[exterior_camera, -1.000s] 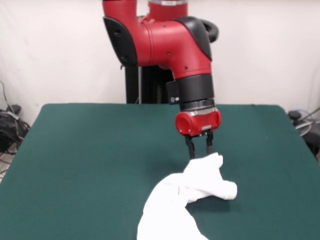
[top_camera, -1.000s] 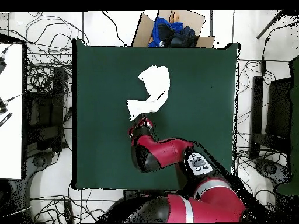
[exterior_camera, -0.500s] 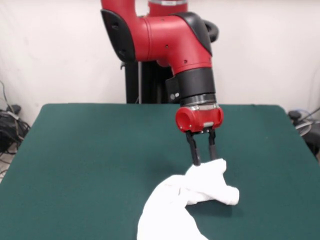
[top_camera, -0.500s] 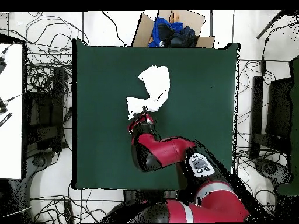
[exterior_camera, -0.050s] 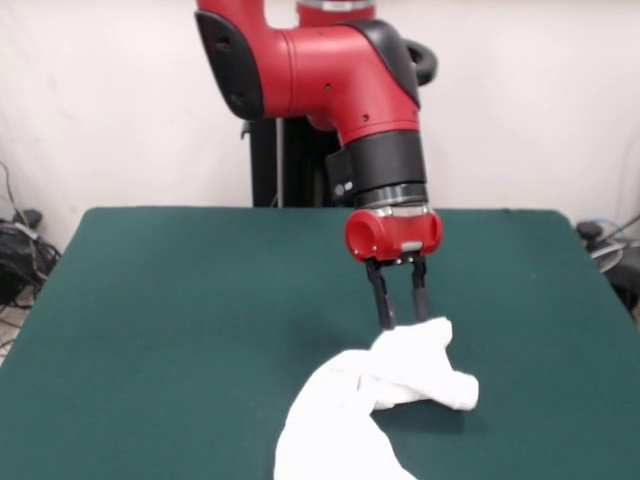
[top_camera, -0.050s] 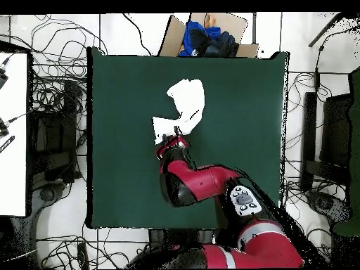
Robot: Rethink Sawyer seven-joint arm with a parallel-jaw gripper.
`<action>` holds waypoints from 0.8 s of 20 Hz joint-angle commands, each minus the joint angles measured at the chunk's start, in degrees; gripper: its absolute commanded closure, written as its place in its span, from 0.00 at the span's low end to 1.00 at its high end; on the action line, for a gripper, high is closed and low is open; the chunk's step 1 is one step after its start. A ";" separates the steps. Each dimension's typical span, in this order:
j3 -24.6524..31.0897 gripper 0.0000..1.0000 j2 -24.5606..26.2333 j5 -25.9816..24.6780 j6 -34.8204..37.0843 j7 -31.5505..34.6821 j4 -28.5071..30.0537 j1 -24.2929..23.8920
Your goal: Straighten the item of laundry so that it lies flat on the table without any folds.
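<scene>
From my station, front view: the gripper (exterior_camera, -0.050s: 402,322) hangs at a slant from the red wrist, its two black fingers (exterior_camera, -0.050s: 382,298) spread apart with a clear gap of green between them, nothing held. The tips sit just above the upper edge of the item of laundry (exterior_camera, -0.050s: 380,400); I cannot tell whether they touch the cloth or clear it.

The shirt is bunched, not flat. It shows only plain white; no print is visible in either view. In the front view it lies toward 5 o'clock from the centre of the table (exterior_camera, -0.050s: 180,320), running from a rounded lump under the gripper down to the picture's bottom edge, where it is cut off. A rolled fold sticks out toward 3 o'clock from the lump, with a shadowed hollow beneath it.

Overhead view: the shirt (top_camera, -0.050s: 185,105) lies at roughly 12 o'clock from the centre of the table (top_camera, -0.050s: 119,169), well clear of every table edge. Its shape is bent: a broader part toward 12 o'clock and a narrower flap pointing to about 8 o'clock. The gripper (top_camera, -0.050s: 173,135) meets that lower flap at its 6 o'clock edge, and the arm (top_camera, -0.050s: 197,184) reaches in from 5 o'clock.

Beyond the table's 12 o'clock edge sits a cardboard box (top_camera, -0.050s: 235,27) with blue cloth (top_camera, -0.050s: 197,36) in it.
</scene>
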 commanded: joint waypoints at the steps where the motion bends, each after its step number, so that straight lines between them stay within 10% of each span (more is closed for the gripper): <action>1: 0.83 0.00 1.69 0.61 -0.30 11.20 -1.60 -0.53; 16: 0.45 0.00 6.59 -2.02 11.11 4.61 -6.77 1.33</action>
